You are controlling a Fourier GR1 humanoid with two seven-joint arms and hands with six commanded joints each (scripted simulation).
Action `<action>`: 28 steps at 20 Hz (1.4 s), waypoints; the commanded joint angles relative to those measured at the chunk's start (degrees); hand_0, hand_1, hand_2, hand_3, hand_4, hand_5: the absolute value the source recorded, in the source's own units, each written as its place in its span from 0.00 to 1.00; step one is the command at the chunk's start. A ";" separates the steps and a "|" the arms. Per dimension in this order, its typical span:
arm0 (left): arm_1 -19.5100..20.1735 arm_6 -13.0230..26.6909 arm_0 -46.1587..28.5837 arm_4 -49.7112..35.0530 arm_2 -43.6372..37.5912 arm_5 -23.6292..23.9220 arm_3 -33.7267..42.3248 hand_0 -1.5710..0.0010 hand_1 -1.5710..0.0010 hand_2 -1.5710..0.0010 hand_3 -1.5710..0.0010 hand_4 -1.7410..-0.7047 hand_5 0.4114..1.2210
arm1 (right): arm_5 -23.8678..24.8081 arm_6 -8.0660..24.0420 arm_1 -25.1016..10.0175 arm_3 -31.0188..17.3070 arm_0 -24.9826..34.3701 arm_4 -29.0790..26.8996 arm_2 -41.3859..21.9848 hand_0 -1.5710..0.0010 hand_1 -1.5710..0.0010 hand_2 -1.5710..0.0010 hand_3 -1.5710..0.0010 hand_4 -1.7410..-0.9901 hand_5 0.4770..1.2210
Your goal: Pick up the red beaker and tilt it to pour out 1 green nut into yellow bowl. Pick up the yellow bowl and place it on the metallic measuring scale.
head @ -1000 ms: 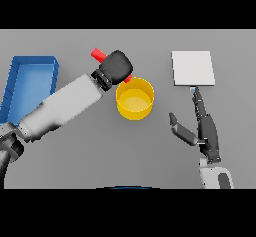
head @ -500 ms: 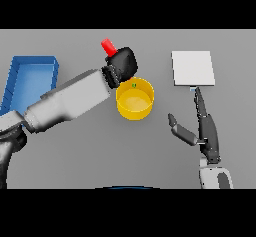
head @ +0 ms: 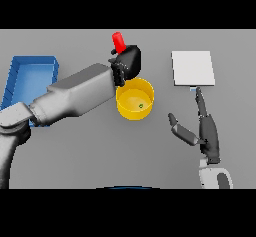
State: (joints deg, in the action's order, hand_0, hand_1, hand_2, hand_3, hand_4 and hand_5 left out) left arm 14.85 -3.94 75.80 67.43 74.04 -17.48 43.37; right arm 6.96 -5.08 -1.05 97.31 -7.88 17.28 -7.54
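One green nut [head: 141, 106] lies inside the yellow bowl [head: 125, 112], so the pouring step looks done or all but done, judging by how things lie. The left hand [head: 128, 63] is curled round the red beaker [head: 118, 41], clamped on it, and holds it just behind the bowl's far rim, above the table. Only the base end of the beaker shows past the hand; it is tipped over with its mouth toward the bowl, and I cannot tell whether any nuts are left in it. The left forearm crosses in low from the bowl's left side, with the hand over the far-left part of the rim.

The right hand [head: 207, 133] rests to the right of the bowl, apart from it, fingers straight and thumb spread toward the bowl, holding nothing. Its fingertips reach toward the near edge of the metallic measuring scale [head: 193, 67], a pale square plate that lies to the right of the bowl and a little farther back. A blue tray [head: 15, 78] sits well to the left of the bowl.

Next, as I judge it, the beaker needs setting down clear of the bowl, so that the left arm stops crowding the rim. Then a hand must grip the bowl by its wall, lift it level so the nut stays in, and carry it rightward onto the scale. The right hand is the nearer candidate.
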 commanded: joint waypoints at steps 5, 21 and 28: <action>3.35 -2.46 7.06 -2.84 -3.02 2.09 -2.10 0.00 0.00 0.00 0.05 0.01 1.00 | 0.12 0.24 0.16 0.28 0.20 0.53 -0.40 1.00 1.00 1.00 1.00 0.72 0.15; 18.04 8.22 8.52 -40.32 -37.52 13.04 -23.32 0.00 0.00 0.00 0.10 0.00 1.00 | -2.97 -2.80 -0.63 -1.81 2.41 -4.72 1.32 1.00 1.00 1.00 1.00 0.69 0.15; 27.04 19.41 -10.85 -57.76 -46.49 25.35 -8.16 0.00 0.00 0.00 0.08 0.00 1.00 | -2.98 -2.03 -1.68 -2.79 3.37 -3.29 0.97 1.00 1.00 1.00 1.00 0.70 0.18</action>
State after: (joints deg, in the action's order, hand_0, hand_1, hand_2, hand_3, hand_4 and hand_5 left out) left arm 41.91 15.35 64.82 9.50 27.58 7.78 35.16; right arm 3.98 -7.07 -2.74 94.52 -4.51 13.99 -6.56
